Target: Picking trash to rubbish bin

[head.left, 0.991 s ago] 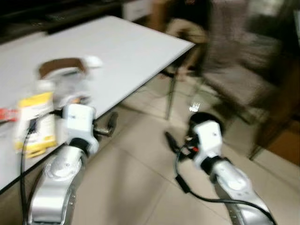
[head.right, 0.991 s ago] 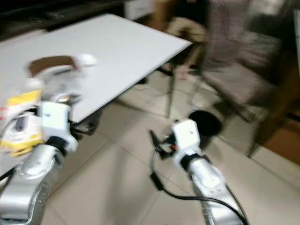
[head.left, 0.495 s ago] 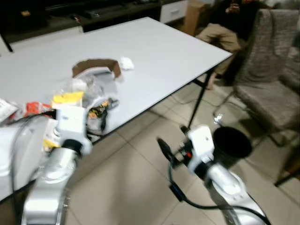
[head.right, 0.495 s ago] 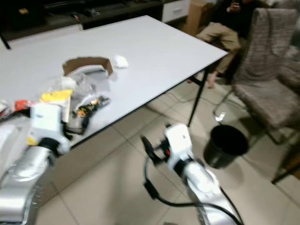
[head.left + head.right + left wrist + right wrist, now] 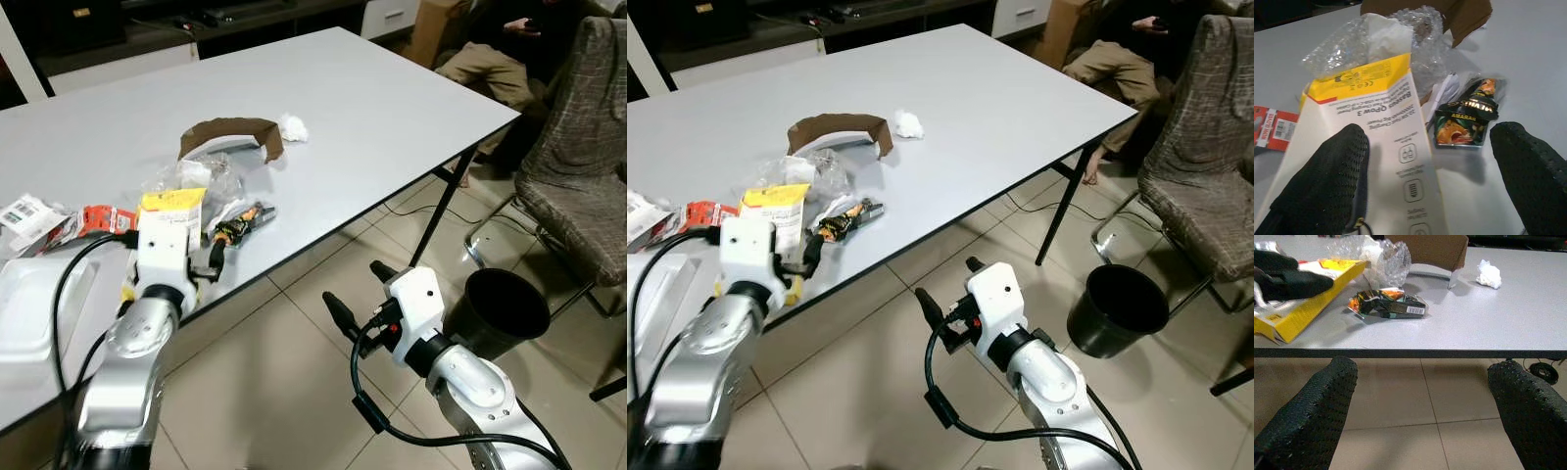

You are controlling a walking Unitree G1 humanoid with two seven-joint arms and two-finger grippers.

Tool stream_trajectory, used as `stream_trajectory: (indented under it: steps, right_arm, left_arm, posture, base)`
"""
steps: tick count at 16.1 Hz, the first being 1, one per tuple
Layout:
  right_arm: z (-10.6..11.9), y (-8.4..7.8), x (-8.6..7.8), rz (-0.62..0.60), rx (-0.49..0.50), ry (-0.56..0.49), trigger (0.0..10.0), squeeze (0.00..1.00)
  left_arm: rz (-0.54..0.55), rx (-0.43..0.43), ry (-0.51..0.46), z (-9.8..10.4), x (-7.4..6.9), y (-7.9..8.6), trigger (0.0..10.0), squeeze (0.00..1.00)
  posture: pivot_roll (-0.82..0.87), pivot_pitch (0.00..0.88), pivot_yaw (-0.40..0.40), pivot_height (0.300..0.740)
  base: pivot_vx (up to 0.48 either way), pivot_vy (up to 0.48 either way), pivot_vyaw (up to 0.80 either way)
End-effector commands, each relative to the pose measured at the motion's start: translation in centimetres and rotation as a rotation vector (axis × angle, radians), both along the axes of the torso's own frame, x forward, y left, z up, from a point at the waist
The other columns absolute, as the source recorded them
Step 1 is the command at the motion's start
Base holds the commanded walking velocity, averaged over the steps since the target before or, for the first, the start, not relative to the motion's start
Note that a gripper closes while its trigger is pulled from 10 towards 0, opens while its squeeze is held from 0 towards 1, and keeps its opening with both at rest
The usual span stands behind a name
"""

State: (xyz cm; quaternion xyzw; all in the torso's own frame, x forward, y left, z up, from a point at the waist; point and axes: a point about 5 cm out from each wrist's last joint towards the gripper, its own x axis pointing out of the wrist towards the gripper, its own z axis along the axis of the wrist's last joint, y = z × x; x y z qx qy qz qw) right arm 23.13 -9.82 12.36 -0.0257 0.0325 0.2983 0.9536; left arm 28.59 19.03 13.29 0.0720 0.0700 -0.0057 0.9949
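Hovering at the counter (image 5: 392, 98) near edge, left claw (image 5: 1430, 161) gapes wide over yellow box (image 5: 1386, 142); right claw (image 5: 1420, 396) wide beyond the edge

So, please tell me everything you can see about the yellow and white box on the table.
The yellow and white box is a flat cardboard carton, yellow at one end, white with small printed text and icons. It lies flat near the table's front edge, beside crumpled clear plastic and a dark snack wrapper. The left gripper is open over it, one finger above its face.
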Motion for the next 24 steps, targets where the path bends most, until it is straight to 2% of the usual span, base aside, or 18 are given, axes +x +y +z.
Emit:
stream_trajectory:
  steps: [1, 4, 5, 6, 8, 11, 12, 13, 14, 22, 24]
  right_arm:
    - [0.5, -0.5, 0.0, -0.017, 0.013, -0.012, 10.0, 0.00]
    - [0.5, -0.4, -0.6, 0.023, 0.017, 0.003, 10.0, 0.00]
    - [0.8, 0.3, -1.0, 0.118, 0.043, 0.015, 10.0, 0.00]
    - [1.0, 0.7, -1.2, 0.164, 0.059, 0.021, 10.0, 0.00]
    - [1.2, 1.0, -1.6, 0.212, 0.078, 0.028, 10.0, 0.00]
    - [1.3, 1.3, -2.0, 0.256, 0.068, 0.029, 10.0, 0.00]
    - [1.3, 1.3, -2.0, 0.259, 0.067, 0.031, 10.0, 0.00]
    - [1.3, 1.3, -2.0, 0.255, 0.066, 0.031, 10.0, 0.00]
    - [1.3, 1.4, -2.0, 0.248, 0.070, 0.029, 10.0, 0.00]
    - [1.3, 1.6, -1.7, 0.236, 0.072, 0.020, 10.0, 0.00]
    - [1.3, 1.6, -1.5, 0.233, 0.072, 0.018, 10.0, 0.00]
  left_arm:
    - [-0.005, 0.036, 0.000, -0.4, 0.7, -0.1, 10.0, 1.00]
    - [0.019, 0.098, -0.022, -0.6, 1.8, 0.8, 10.0, 1.00]
    - [0.038, 0.167, -0.026, -1.0, 2.6, 1.4, 10.0, 0.77]
    - [0.048, 0.196, -0.028, -1.1, 2.9, 1.7, 10.0, 0.00]
    - [0.057, 0.221, -0.042, -1.1, 3.3, 2.0, 10.0, 0.00]
    - [0.007, 0.227, -0.041, -1.7, 4.2, 1.5, 10.0, 0.00]
    - [-0.003, 0.242, -0.035, -2.1, 4.5, 1.4, 8.7, 0.00]
    - [-0.016, 0.267, -0.027, -2.3, 4.7, 1.4, 3.5, 0.00]
    - [-0.021, 0.292, -0.026, -2.4, 4.8, 1.4, 0.0, 0.00]
    - [-0.027, 0.450, -0.070, -2.0, 5.0, 2.1, 0.0, 0.00]
    - [-0.035, 0.449, -0.082, -1.8, 5.0, 2.1, 0.0, 0.00]
  posture:
    - [-0.03, 0.109, -0.028, 0.740]
    - [-0.04, 0.121, -0.036, 0.740]
    - [-0.04, 0.121, -0.041, 0.740]
    - [-0.04, 0.124, -0.046, 0.740]
    - [-0.04, 0.125, -0.051, 0.740]
    - [-0.05, 0.128, -0.047, 0.740]
    - [-0.05, 0.129, -0.045, 0.740]
    - [-0.05, 0.125, -0.043, 0.740]
    - [-0.05, 0.125, -0.041, 0.740]
    - [-0.04, 0.106, -0.042, 0.740]
    - [-0.03, 0.104, -0.044, 0.740]
  base:
    - [0.000, 0.000, 0.00]
    - [0.000, 0.000, 0.00]
    - [0.000, 0.000, 0.00]
    - [0.000, 0.000, 0.00]
    - [0.000, 0.000, 0.00]
    - [0.000, 0.000, 0.00]
    - [0.000, 0.000, 0.00]
    - [0.000, 0.000, 0.00]
    - [0.000, 0.000, 0.00]
    - [0.000, 0.000, 0.00]
    - [0.000, 0.000, 0.00]
